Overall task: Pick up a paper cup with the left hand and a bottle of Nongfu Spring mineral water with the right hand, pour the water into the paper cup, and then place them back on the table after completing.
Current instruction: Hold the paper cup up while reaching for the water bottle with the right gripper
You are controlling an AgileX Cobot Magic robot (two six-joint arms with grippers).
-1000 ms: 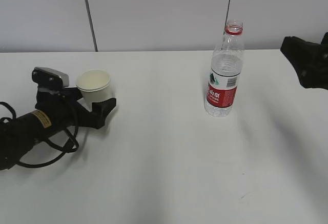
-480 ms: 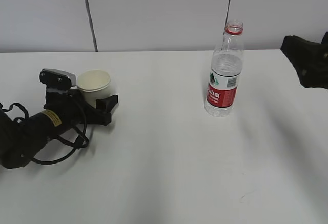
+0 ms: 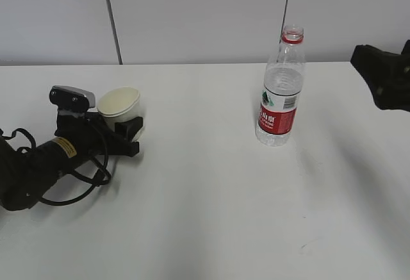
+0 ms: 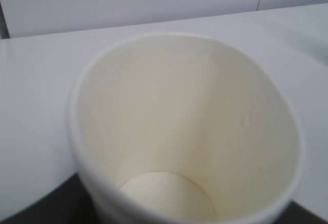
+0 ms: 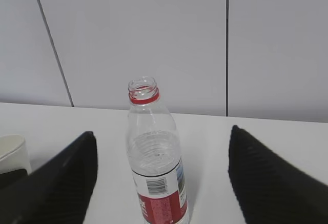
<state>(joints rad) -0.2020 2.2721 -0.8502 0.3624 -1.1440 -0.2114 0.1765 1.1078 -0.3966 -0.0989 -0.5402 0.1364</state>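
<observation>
The white paper cup point(image 3: 119, 102) stands at the left of the table point(image 3: 205, 197), tilted a little. My left gripper point(image 3: 123, 122) is shut on its lower wall. The cup's empty inside point(image 4: 184, 131) fills the left wrist view, with dark fingers point(image 4: 31, 203) at the bottom corners. The uncapped bottle point(image 3: 279, 94) with a red label stands upright at the back right, with clear water point(image 3: 282, 78) up to its shoulder. My right gripper point(image 3: 379, 78) is open at the right edge, well apart from the bottle. In the right wrist view the bottle point(image 5: 156, 162) shows between the spread fingers point(image 5: 61, 183).
A grey panelled wall point(image 3: 205, 11) runs behind the table's far edge. The left arm's black cables point(image 3: 70, 184) loop on the tabletop at the front left.
My left gripper slid forward around the cup, then its fingers closed in on it and the cup tipped slightly. The right arm and the bottle have not moved.
</observation>
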